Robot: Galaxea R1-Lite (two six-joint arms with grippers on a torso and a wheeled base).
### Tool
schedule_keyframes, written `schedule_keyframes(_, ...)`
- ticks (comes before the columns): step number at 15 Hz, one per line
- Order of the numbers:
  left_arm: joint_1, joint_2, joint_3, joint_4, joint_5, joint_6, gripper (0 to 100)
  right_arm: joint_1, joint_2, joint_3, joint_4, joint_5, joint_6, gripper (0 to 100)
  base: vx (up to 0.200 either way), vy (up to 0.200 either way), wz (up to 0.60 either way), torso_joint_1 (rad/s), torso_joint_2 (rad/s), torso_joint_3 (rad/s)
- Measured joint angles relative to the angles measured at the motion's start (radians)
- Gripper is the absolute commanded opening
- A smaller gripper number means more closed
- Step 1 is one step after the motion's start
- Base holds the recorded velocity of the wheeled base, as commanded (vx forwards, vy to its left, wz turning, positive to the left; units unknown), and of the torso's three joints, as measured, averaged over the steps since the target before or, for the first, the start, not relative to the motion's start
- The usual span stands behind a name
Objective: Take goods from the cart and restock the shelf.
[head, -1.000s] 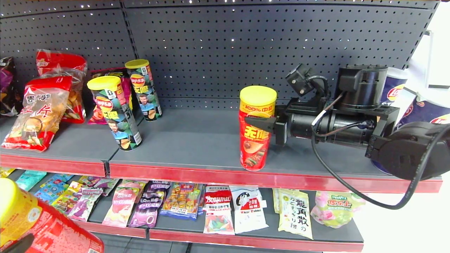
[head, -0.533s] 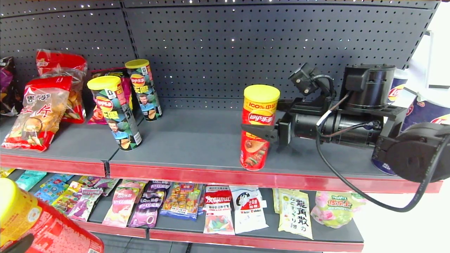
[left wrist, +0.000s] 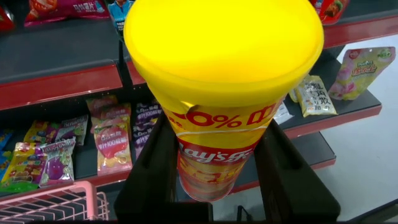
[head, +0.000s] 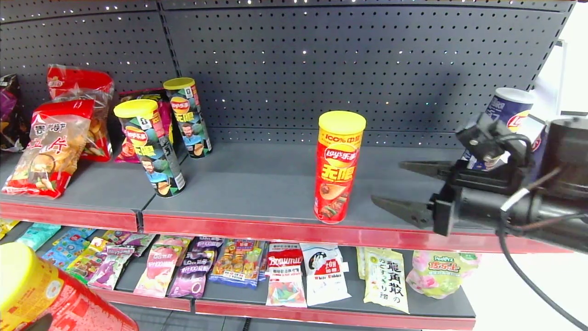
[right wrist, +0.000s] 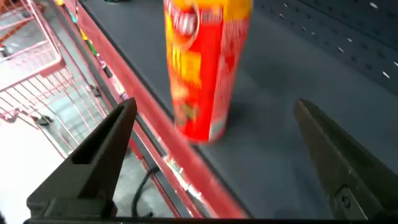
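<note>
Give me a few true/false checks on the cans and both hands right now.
1. The red can stands upright near the front edge of the shelf. True.
2. The right hand is shut on the red can. False: it is open and apart from the can.
3. The left hand holds a second can with a yellow lid. True.
4. The dark cans with yellow lids stand to the red can's right. False: they stand to its left.

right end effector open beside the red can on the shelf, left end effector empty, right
Not empty: the left wrist view shows the left end effector shut on a second can. The right end effector is open beside the red can on the shelf.
</note>
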Motion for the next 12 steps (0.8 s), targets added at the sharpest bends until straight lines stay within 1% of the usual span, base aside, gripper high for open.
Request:
schedule_keyframes(3,0.0,-0.006,0.0,0.0,0.001,-0.003,0,-0.02,-0.264,0.207,0.017,-0.124,0.01,100,0.0,0.0,0.0,0.0,0.0,0.0)
schedule_keyframes(4,0.0,-0.007,-0.002,-0.003,0.001,-0.004,0,-0.04,-0.373,0.265,0.051,-0.168,0.015,100,0.0,0.0,0.0,0.0,0.0,0.0)
schedule_keyframes(6,0.001,-0.01,-0.001,-0.004,0.001,-0.004,0,-0.1,-0.587,0.342,0.201,-0.225,0.022,100,0.0,0.0,0.0,0.0,0.0,0.0)
schedule_keyframes(9,0.001,-0.014,0.003,-0.004,0.005,-0.004,0,-0.215,-0.898,0.391,0.506,-0.277,0.027,100,0.0,0.0,0.0,0.0,0.0,0.0)
schedule_keyframes(11,0.001,-0.014,0.005,-0.004,0.002,-0.004,0,-0.3,-1.062,0.436,0.6,-0.327,0.029,100,0.0,0.0,0.0,0.0,0.0,0.0)
schedule_keyframes(12,0.0,-0.013,0.005,-0.004,0.001,-0.004,0,-0.336,-1.128,0.469,0.617,-0.355,0.029,100,0.0,0.0,0.0,0.0,0.0,0.0)
